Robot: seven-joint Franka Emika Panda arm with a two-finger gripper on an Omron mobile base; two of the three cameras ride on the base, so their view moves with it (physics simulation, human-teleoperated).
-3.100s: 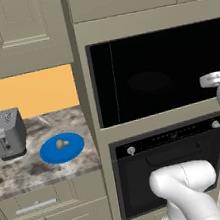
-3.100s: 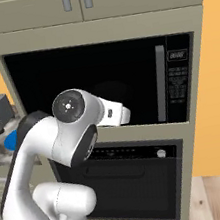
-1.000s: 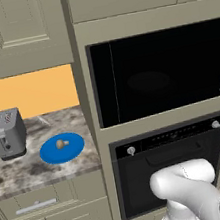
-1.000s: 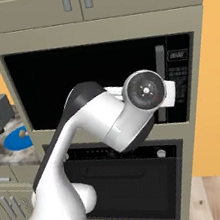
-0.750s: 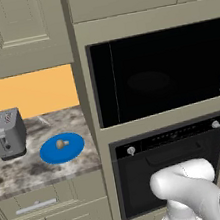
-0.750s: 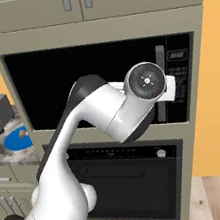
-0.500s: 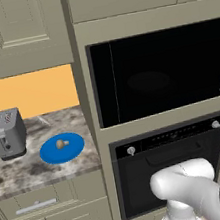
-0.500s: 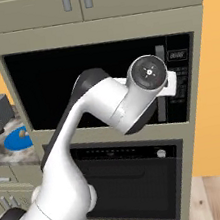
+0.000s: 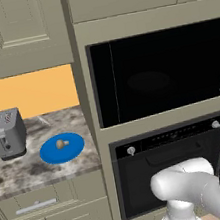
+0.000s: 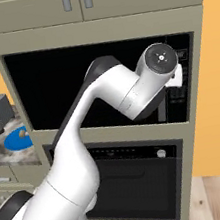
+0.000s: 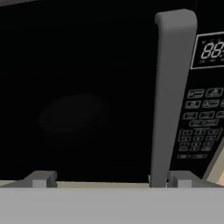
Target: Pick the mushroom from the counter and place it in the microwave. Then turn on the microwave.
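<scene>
Swung rightward up to the microwave [image 11: 87,96], jaws spread wide and empty by its handle [image 11: 170,96]; mushroom [image 9: 61,143] on plate [image 9: 51,155].

The arm [image 10: 106,107] rises from the base, bends at a raised elbow and reaches forward, wrist level. The gripper [image 11: 109,179] points straight ahead, jaws spread wide, nothing between the two grey fingertips [image 11: 41,178].
</scene>
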